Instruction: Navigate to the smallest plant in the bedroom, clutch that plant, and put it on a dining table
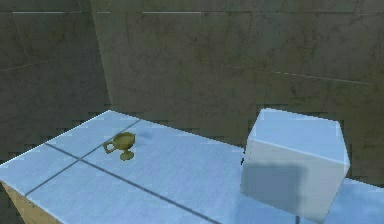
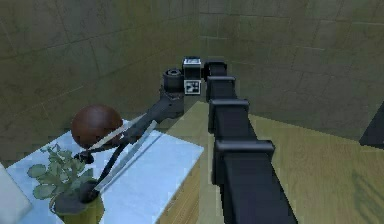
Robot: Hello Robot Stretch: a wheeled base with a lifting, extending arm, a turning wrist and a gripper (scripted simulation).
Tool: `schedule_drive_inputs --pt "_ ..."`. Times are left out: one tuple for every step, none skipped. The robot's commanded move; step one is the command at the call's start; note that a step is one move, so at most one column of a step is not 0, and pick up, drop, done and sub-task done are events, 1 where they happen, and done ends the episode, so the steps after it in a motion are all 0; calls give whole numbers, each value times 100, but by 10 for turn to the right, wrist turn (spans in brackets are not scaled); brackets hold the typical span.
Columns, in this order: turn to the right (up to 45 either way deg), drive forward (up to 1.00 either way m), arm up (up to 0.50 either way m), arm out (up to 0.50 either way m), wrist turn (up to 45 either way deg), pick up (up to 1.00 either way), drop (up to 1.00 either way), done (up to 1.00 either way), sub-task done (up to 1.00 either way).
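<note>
A: Largest first. Walls: dark olive tile in both views.

B: Next surface?

A: Pale blue tabletop with dark seams. It spans the near part of the forward view. In the arm side view it lies near left and has a wood-coloured side.

B: Arm?

A: Dark square bar, rising from the near edge and reaching far and left.

B: Gripper?

A: Gripper: dark body at the arm's far end. Two thin fingers slant near and left, ending at the plant. I cannot tell whether they are spread or pressed together. The plant stands on the tabletop at their tips, so I cannot tell whether the gripper holds anything, or whether it touches the leaves.

B: Containers?

A: White box, near right on the tabletop in the forward view. Plain sides; contents cannot be told.

B: Smaller items?

A: Brown-red ball, far left on the tabletop, just behind the plant. The plant has pale green leaves in a small yellow pot, at the near left corner of the arm side view. Golden cup, with a stem and a handle, stands left of the box and well apart from it. Its inside is hidden.

B: Writing?

A: Two white squares with black marks at the arm's end; too small to read.
</note>
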Motion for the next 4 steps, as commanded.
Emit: schedule_drive_inputs --pt "0 0 0 0 -90 0 0 0 0" --pt "0 0 0 -26 0 0 0 0 0" --pt "-450 0 0 0 0 0 0 0 0" --pt "-450 0 0 0 0 0 0 0 0"
